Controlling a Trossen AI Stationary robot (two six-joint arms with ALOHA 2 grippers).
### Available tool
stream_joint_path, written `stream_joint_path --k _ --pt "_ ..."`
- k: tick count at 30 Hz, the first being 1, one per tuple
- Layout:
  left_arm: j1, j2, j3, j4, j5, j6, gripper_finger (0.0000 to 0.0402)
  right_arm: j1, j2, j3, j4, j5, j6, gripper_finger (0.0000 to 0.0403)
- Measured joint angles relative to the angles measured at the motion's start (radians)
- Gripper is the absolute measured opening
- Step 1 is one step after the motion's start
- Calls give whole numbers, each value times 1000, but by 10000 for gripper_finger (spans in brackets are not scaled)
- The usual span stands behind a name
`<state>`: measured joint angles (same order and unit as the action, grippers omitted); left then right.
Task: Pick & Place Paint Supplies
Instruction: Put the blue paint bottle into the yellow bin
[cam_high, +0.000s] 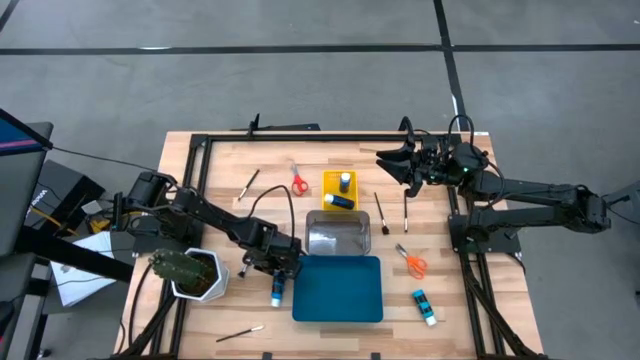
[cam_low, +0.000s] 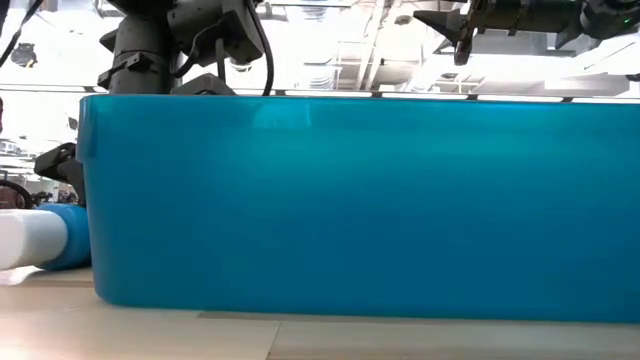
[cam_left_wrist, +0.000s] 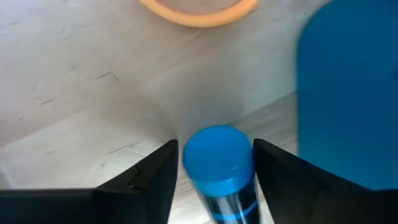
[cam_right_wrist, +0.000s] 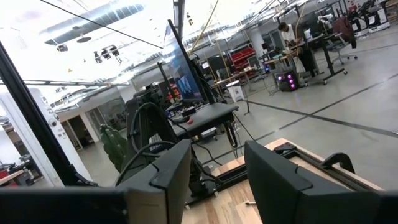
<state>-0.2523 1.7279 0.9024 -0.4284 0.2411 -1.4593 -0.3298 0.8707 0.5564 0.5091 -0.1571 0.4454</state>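
Wooden table (cam_high: 225, 210), blue tray (cam_high: 338, 288), workshop behind

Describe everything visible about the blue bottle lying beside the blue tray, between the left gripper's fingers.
The blue bottle is small and looks like plastic, with a blue cap at one end and white at the other. It lies on its side on the wooden table, just off the blue tray. The left gripper straddles it, a dark finger on each side of its rounded blue end; a narrow gap shows on each side, so no grip is evident.
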Motion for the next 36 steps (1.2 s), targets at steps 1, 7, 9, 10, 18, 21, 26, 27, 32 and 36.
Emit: stream_joint_path --k 1,7,9,10,18,21,26,27,32,36 --pt "0 0 0 -2 -4 0 184 0 0 0 0 0 0 147" --pt "0 0 0 0 -7 1 135 0 0 0 0 0 0 147" --pt "0 0 0 0 -7 2 132 0 0 0 0 0 0 147" --pt "0 0 0 0 -7 2 132 0 0 0 0 0 0 147" --pt "17 -55 -1 -46 -26 8 136 0 0 0 0 0 -1 147" --pt "34 -112 -1 -96 -69 12 136 0 0 0 0 0 -1 147" --pt "81 -243 -1 -194 -182 12 136 0 0 0 0 0 -8 147" --pt "92 -274 -1 -207 -210 11 136 0 0 0 0 0 -8 147" --pt "169 -420 -1 -246 -342 10 135 0 0 0 1 0 -12 147" --pt "227 -517 -1 -228 -494 -7 135 0 0 0 0 0 -58 147"
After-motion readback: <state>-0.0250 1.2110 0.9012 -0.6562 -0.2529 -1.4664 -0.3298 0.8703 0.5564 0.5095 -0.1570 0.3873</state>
